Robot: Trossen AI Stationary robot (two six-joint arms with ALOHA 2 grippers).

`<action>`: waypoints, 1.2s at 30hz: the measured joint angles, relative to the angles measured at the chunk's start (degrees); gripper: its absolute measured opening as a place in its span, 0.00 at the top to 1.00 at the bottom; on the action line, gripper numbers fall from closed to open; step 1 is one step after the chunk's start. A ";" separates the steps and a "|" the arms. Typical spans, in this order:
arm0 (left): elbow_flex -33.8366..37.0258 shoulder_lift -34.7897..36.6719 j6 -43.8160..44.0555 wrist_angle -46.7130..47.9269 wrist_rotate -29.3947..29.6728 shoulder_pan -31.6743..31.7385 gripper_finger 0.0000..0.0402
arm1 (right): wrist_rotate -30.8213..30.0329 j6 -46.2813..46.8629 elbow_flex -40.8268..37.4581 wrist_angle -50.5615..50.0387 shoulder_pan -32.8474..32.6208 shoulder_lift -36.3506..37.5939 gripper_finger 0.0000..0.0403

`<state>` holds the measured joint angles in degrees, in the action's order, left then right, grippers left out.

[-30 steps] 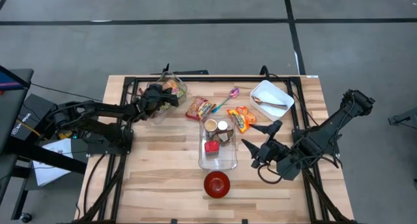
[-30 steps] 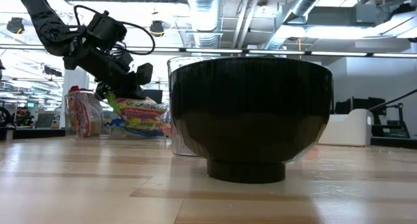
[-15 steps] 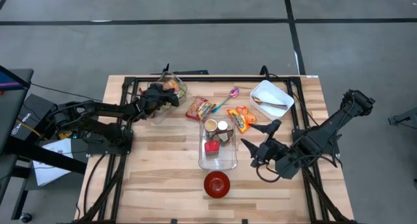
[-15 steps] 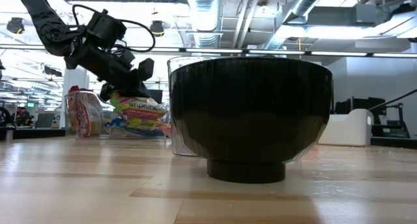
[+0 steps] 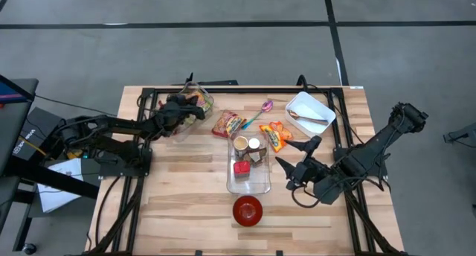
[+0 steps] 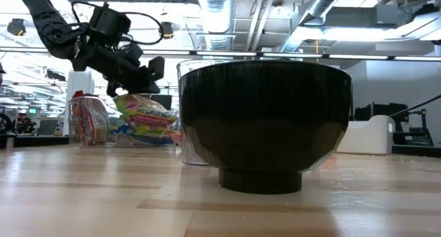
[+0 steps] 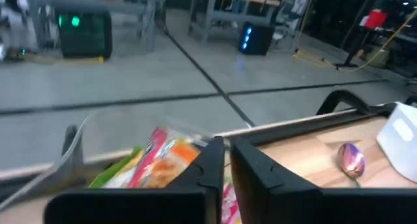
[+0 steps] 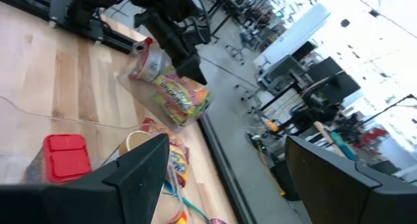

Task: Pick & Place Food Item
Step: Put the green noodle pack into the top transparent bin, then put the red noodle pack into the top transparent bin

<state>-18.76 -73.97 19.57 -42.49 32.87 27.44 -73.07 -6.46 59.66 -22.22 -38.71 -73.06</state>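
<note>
Fingers of left gripper (image 5: 195, 109) nearly closed, apparently empty, hovering just above multicoloured crinkly snack bag (image 6: 143, 113) in clear plastic tub (image 5: 199, 106), upper left. Right gripper (image 5: 296, 161) spread open, waiting centre-right.

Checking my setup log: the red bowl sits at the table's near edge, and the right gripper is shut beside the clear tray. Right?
Not quite. The high view shows the right gripper open, its fingers spread, beside the clear tray. The red bowl is at the near edge as you say.
</note>
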 joint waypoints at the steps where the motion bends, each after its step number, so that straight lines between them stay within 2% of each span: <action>1: 0.00 0.27 -1.25 -0.69 0.62 -0.70 0.94 | -0.61 -0.02 0.00 0.00 -0.35 0.00 0.26; 5: -0.02 2.37 -7.94 -5.25 3.72 -4.49 0.86 | -1.94 0.00 0.00 -0.02 -1.21 0.00 0.26; 9: -0.02 7.24 -16.03 -9.22 2.68 -10.19 0.78 | -1.88 0.76 0.00 -0.03 -1.41 0.00 0.26; 11: -0.02 10.39 -20.32 -10.08 -2.40 -13.27 0.75 | -1.80 0.93 0.00 -0.32 -1.41 0.00 0.26; 16: -0.04 17.62 -26.46 -8.65 -20.24 -20.72 0.70 | -0.95 3.97 0.00 -4.24 -1.28 0.00 0.26; 18: -0.07 19.38 -30.09 -5.63 -24.29 -23.44 0.69 | -0.61 5.62 0.00 -6.09 -1.25 0.25 0.26; 20: -0.09 20.44 -35.05 -0.51 -25.40 -25.66 0.69 | -0.51 6.87 0.02 -6.89 -1.05 0.46 0.26; 23: -0.09 20.40 -45.29 10.77 -25.18 -28.14 0.69 | -0.40 7.12 0.02 -7.41 -0.63 0.60 0.26; 26: -0.01 17.45 -52.04 17.83 -18.44 -30.77 0.71 | -0.45 7.13 0.04 -7.35 -0.62 0.98 0.26; 28: 0.00 14.56 -52.14 17.79 -12.84 -31.63 0.72 | -0.27 7.11 0.00 -7.41 -0.63 1.07 0.26; 36: -0.09 -1.24 -49.36 17.31 -0.46 -34.51 0.64 | -0.27 7.54 0.02 -7.32 -0.97 1.70 0.26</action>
<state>-18.86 -75.21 -29.79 -25.18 32.41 -7.07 -73.34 1.08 59.68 -29.54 -39.68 -71.35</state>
